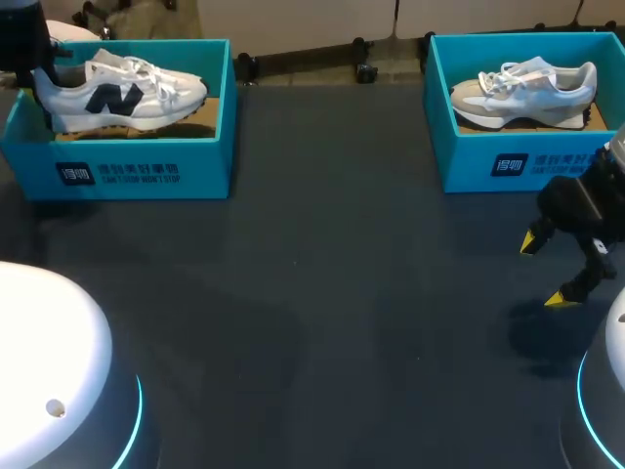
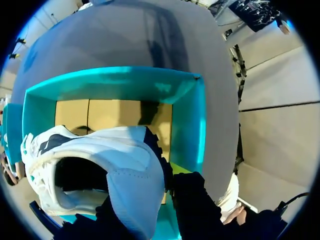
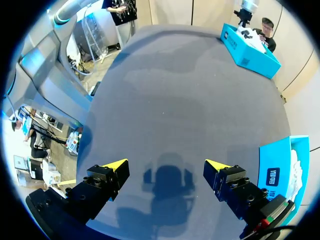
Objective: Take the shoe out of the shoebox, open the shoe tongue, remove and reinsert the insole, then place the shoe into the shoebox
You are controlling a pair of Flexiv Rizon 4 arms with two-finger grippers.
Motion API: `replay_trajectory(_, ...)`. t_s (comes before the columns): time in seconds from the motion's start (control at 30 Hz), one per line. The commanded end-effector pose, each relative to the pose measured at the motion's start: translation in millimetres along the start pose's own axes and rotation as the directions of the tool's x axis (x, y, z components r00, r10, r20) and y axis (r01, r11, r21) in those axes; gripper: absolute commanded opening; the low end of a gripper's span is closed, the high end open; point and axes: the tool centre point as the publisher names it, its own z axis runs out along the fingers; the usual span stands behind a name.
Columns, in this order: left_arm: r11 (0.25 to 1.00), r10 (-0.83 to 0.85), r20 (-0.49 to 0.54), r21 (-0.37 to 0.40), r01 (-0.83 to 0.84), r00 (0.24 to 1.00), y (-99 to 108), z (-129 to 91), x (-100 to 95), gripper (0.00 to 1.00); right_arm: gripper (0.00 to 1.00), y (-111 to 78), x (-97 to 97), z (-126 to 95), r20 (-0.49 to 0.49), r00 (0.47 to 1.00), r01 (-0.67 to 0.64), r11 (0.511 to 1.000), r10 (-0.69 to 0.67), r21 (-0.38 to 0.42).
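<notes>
One dark, matte surface (image 1: 342, 322) carries two open teal cardboard shoeboxes, each with dark print on its front wall (a small emblem, characters, a line of capitals). The left shoebox (image 1: 146, 171) stands at the far left and the right shoebox (image 1: 469, 161) at the far right. Each holds one laced shoe and has a brown cardboard floor. The left shoe (image 1: 122, 93) is white with a dark side logo. The right shoe (image 1: 522, 93) is grey and white. The left gripper (image 2: 152, 220) is clamped on the left shoe's heel inside its box. The right gripper (image 1: 544, 271) hangs over the surface in front of the right shoebox, its yellow tips wide apart.
</notes>
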Motion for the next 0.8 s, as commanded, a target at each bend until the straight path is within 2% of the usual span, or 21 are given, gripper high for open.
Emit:
replay_trajectory(0.03, 1.000, 0.021, 0.006, -0.014, -0.021, 1.000, -14, 3, 4.3, 0.00, 1.00, 0.3, -0.3, 1, 0.000, 1.000, 0.000, 1.000, 0.000, 0.003)
replay_trajectory(0.33, 0.997, 0.072, -0.001, -0.028, -0.072, 0.997, -37, 17, 2.5, 0.00, 1.00, 0.3, -0.3, 1, 0.000, 1.000, 0.000, 1.000, 0.000, 0.003)
replay_trajectory(0.43, 0.995, 0.101, 0.003, -0.011, -0.101, 0.995, -42, 19, 1.2, 0.00, 1.00, 0.3, -0.3, 1, 0.000, 1.000, 0.000, 1.000, 0.000, 0.003)
replay_trajectory(0.8, 0.994, 0.111, 0.003, -0.013, -0.111, 0.994, -43, 18, 1.1, 0.00, 1.00, 0.3, -0.3, 1, 0.000, 1.000, 0.000, 1.000, 0.000, 0.003)
